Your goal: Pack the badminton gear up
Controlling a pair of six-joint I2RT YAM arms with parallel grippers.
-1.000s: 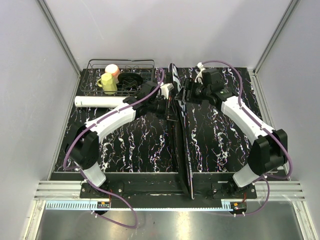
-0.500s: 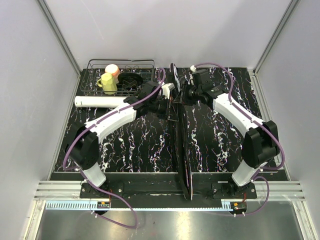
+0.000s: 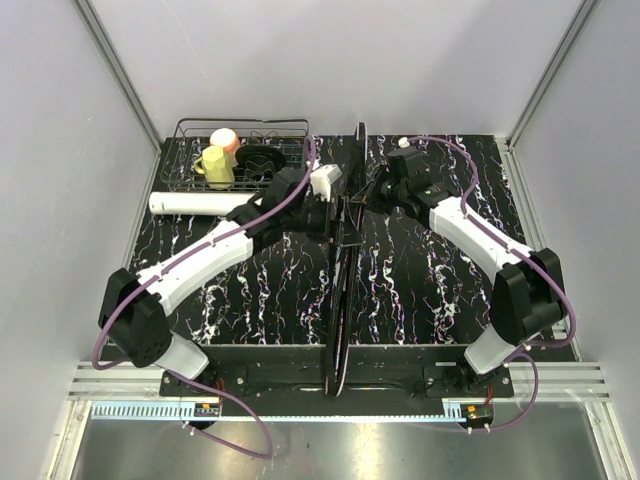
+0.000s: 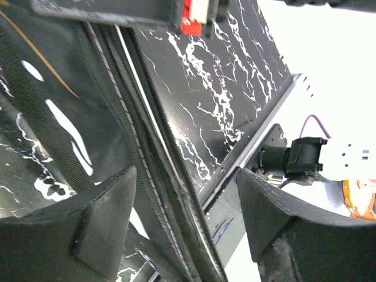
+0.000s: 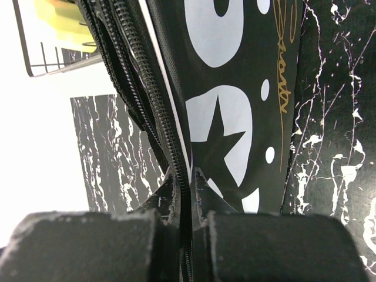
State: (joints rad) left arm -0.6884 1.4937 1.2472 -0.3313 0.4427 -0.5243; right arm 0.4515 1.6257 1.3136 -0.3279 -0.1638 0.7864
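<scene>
The black "SPORT" bag (image 5: pixel 223 153) stands on its thin edge just right of the wire basket (image 3: pixel 260 122). It runs from level with the basket's far rim towards the arm bases across the dark marbled desk (image 3: pixel 430 280). The right fingers (image 5: pixel 88 247) are pressed together on the bag's zippered edge, at its end nearest the basket. The left fingers (image 4: pixel 94 223) are spread apart with that same edge passing between them, a little nearer the arm bases than the right fingers. The long white tube (image 3: pixel 200 203) lies just in front of the basket, which holds a yellow cup (image 3: pixel 214 165) and a pink cup (image 3: pixel 225 140).
</scene>
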